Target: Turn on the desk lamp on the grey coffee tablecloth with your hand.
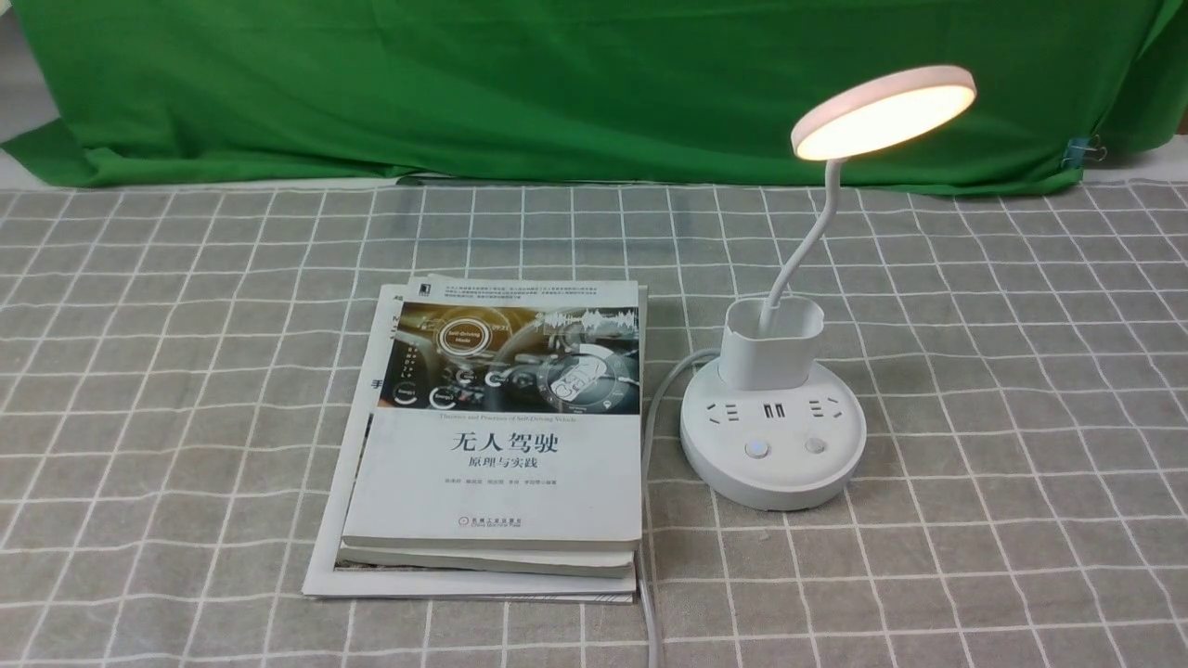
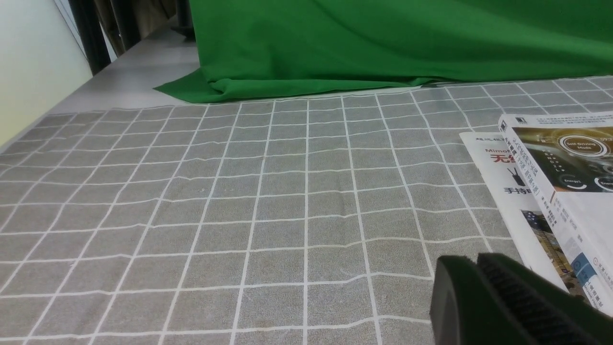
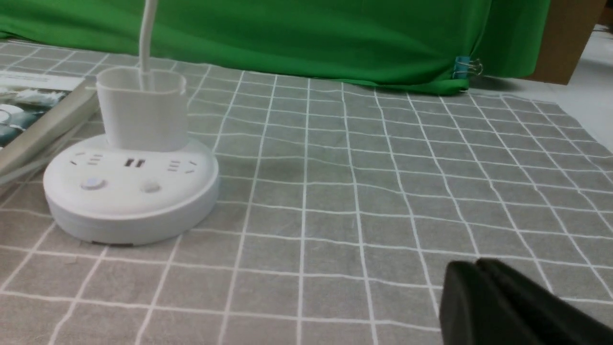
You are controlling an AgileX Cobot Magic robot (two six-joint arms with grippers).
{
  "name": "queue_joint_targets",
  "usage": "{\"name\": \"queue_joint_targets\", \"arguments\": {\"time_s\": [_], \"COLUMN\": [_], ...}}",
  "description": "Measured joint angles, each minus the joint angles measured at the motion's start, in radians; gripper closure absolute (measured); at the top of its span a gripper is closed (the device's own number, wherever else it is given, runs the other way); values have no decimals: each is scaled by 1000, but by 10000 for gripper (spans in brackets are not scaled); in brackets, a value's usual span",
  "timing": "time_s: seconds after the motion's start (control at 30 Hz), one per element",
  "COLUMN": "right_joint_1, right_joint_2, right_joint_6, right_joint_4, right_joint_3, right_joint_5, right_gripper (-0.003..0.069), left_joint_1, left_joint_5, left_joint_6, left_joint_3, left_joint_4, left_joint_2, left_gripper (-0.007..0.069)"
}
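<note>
Neither arm shows in the front view. Each hand appears only as black fingertips, cut off at the corner of its own wrist picture. The left hand has its two fingers pressed flat together with nothing between them, and one inner face is ribbed. It sits low over the grey coffee tablecloth, just beside the stacked books, which run out of that picture. The right hand is closed tight on nothing, low over bare cloth and apart from the desk lamp. In the right wrist view the lamp's neck is cut off above the holder, and the head is out of frame. Most of the print on the book covers is too small to read.

The lamp stands upright on the tablecloth to the right of the books, near but not touching them. Its flat round disc head glows warm white. A thin curved neck rises from a smooth cup-like holder on a round matte white base with sockets and two round buttons. A pale cable runs from the base between lamp and books to the near edge. The tablecloth is woven and slightly wrinkled, with a grid of thin white lines. Behind it a plain green cloth hangs with a binder clip on it, over a pale bench.
</note>
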Motion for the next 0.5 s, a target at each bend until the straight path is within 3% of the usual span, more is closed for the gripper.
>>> {"name": "queue_joint_targets", "arguments": {"time_s": [0.5], "right_joint_1": [0], "right_joint_2": [0], "right_joint_6": [5], "right_joint_4": [0], "right_joint_3": [0], "right_joint_5": [0], "right_gripper": [620], "left_joint_1": [0], "left_joint_5": [0], "left_joint_6": [0], "left_joint_3": [0], "left_joint_4": [0], "left_joint_2": [0], "left_gripper": [606]}}
